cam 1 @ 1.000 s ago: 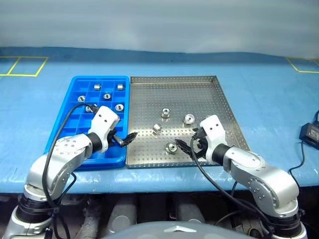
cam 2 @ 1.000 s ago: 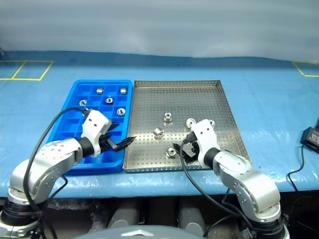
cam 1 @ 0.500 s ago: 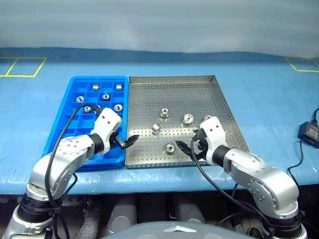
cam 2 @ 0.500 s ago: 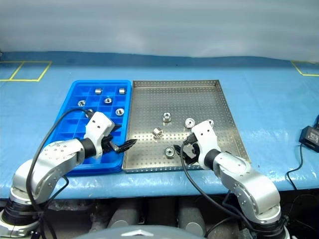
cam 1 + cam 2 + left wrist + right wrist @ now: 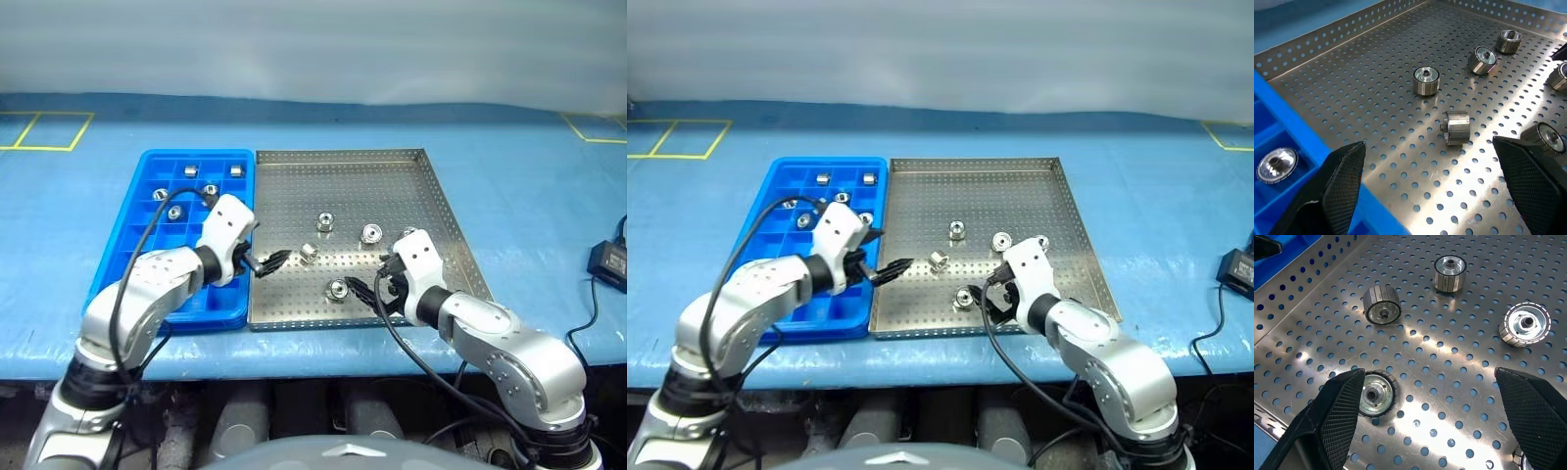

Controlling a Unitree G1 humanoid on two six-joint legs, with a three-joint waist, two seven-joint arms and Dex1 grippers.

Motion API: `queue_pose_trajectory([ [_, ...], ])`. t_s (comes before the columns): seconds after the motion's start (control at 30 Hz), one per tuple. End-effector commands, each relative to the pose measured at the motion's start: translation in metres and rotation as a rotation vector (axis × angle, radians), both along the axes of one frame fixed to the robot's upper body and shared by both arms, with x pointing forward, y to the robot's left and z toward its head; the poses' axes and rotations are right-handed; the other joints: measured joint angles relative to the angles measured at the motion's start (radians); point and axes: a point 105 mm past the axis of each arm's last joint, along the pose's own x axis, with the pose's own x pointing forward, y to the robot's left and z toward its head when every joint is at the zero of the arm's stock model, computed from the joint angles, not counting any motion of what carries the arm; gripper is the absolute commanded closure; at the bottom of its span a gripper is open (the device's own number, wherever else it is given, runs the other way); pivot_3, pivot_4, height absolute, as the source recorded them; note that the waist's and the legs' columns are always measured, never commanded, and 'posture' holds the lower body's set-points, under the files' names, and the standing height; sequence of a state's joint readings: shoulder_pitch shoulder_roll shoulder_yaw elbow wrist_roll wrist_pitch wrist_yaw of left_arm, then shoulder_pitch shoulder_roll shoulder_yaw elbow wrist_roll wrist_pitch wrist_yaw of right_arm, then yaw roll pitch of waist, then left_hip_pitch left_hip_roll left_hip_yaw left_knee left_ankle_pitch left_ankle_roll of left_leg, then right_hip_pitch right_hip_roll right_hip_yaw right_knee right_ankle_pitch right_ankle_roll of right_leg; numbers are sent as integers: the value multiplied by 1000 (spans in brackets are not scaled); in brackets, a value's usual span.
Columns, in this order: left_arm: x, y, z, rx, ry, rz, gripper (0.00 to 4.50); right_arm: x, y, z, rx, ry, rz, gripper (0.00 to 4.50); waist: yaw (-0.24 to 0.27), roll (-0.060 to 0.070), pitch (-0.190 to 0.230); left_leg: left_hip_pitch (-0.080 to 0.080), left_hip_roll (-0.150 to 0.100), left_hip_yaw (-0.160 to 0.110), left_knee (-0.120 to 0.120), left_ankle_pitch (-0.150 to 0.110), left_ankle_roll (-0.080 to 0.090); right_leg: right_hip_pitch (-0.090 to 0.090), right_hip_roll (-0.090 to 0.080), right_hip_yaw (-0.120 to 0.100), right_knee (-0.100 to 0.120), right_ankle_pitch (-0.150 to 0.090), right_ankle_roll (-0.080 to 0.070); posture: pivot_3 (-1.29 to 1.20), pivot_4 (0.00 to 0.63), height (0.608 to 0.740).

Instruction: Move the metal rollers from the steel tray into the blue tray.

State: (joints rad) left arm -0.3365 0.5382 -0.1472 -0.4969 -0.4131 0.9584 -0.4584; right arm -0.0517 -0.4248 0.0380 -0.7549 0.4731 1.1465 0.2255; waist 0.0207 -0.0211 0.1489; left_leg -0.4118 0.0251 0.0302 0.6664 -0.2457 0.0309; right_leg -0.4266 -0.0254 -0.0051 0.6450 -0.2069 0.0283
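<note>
The left gripper (image 5: 275, 261), fingers spread and empty, points right at a tipped roller (image 5: 308, 252) lying on its side just beyond. The right gripper (image 5: 364, 291), also spread and empty, hovers just right of the nearest roller (image 5: 337, 288) in the steel tray (image 5: 431, 211).

The left gripper (image 5: 277, 260) pointed forward and toward the robot's right, tilted slightly downward, its two black fingers (image 5: 1342, 183) spread wide (nothing between them). The right gripper (image 5: 361, 289) angled toward the left, equally wide and empty.

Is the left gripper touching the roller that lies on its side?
Apart. The left wrist view shows the tipped roller between the open left gripper fingers, bare tray around it.
</note>
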Motion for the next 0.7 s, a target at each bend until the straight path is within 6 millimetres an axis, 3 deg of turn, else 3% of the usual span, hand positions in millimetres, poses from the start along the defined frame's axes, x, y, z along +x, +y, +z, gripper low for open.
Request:
queue_pose_trajectory([
  [0.03,13,-21,1,20,8,-40,0,1,1,7,9,-42,-7,19,-2,0,0,0,0,0,0,0,0,0,0,0,0,0,1,17,150,740],
  [0.33,38,-55,-28,109,77,-79,0,-2,0,6,21,-46,-34,19,-16,0,0,0,-1,1,0,0,1,-1,1,2,0,3,6,-18,150,740],
  [0.57,38,-55,-51,199,127,-90,0,-2,-1,6,22,-52,-52,19,-32,0,0,0,0,2,0,0,1,-1,0,3,0,3,6,-36,150,740],
  [0.7,40,-51,-53,226,126,-76,923,-1,-2,7,21,-55,-55,0,-33,0,0,0,0,2,0,0,1,-1,1,3,0,4,6,-33,150,740],
])
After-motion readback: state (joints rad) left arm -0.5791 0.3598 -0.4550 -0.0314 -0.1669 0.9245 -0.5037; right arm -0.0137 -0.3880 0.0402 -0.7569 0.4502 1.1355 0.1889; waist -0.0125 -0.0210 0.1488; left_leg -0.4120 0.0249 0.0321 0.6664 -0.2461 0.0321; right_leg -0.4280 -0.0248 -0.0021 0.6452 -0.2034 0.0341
